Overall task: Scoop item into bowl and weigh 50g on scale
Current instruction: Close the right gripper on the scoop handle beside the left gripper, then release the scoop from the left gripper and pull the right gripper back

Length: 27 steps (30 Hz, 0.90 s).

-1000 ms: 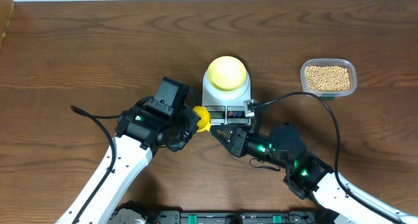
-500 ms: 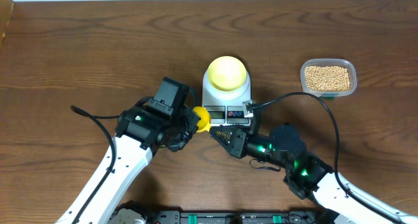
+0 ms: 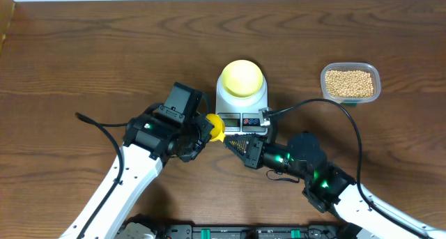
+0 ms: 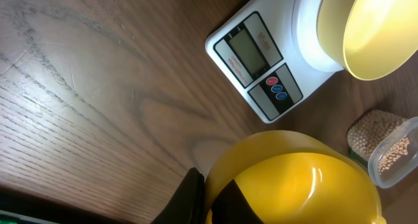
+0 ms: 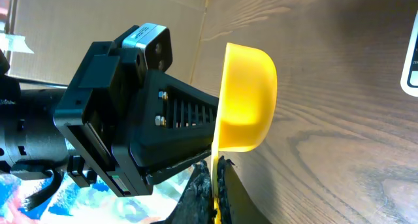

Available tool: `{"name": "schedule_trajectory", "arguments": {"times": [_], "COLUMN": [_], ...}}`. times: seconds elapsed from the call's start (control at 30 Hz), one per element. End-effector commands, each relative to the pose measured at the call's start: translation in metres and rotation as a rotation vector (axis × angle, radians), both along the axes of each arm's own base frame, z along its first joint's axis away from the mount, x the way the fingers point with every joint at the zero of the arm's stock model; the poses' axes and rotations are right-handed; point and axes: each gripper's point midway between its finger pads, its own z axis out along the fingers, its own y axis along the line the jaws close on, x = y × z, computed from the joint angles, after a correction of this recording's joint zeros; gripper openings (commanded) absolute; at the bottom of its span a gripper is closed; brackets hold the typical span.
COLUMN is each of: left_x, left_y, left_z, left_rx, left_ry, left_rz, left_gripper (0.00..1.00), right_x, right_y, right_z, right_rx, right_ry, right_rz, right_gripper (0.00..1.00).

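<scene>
Found glossy pale yellow-cream round bowl (image 3: 241,77) atop white flat rectangular scale (image 3: 241,119); small tan round beans (image 3: 350,83) lay in clear plastic tub (image 3: 377,75) to its right. Saw left gripper (image 3: 204,132) and right gripper (image 5: 214,185) both pinching bright yellow plastic scoop (image 5: 245,100).

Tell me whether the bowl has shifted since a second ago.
No. In the overhead view the bowl sits centred on the scale exactly as before, and its gap to the clear tub is unchanged.

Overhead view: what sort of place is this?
Probably a robot lab bench, not a kitchen: two robot arms at a wooden table, a white kitchen scale and a clear tub of beans laid out.
</scene>
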Motion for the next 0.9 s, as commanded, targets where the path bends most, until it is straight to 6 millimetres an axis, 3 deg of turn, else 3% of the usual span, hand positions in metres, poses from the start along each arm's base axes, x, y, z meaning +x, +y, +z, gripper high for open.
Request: {"name": "schedule_trajectory", "arguments": {"times": [0.0, 0.43, 0.6, 0.87], "left_x": [-0.002, -0.001, 0.012, 0.015], "left_y": [0.001, 0.002, 0.005, 0.013], "left_z": [-0.004, -0.004, 0.002, 0.009], "left_rx": [0.011, 0.013, -0.007, -0.004], "left_ry": [0.008, 0.005, -0.036, -0.08], "left_rz": [-0.009, -0.005, 0.024, 0.005], "left_gripper": [0.07, 0.08, 0.25, 0.31], "right_x": [-0.001, -0.003, -0.002, -0.007], "right_y": [0.004, 0.003, -0.007, -0.032], "right_z": [0.01, 0.002, -0.027, -0.034], "right_rx": [0.019, -0.025, -0.181, -0.307], "right_ry": [-0.015, -0.041, -0.1, -0.19], "right_rz": [0.018, 0.032, 0.037, 0.067], "right_gripper": [0.01, 0.01, 0.01, 0.01]}}
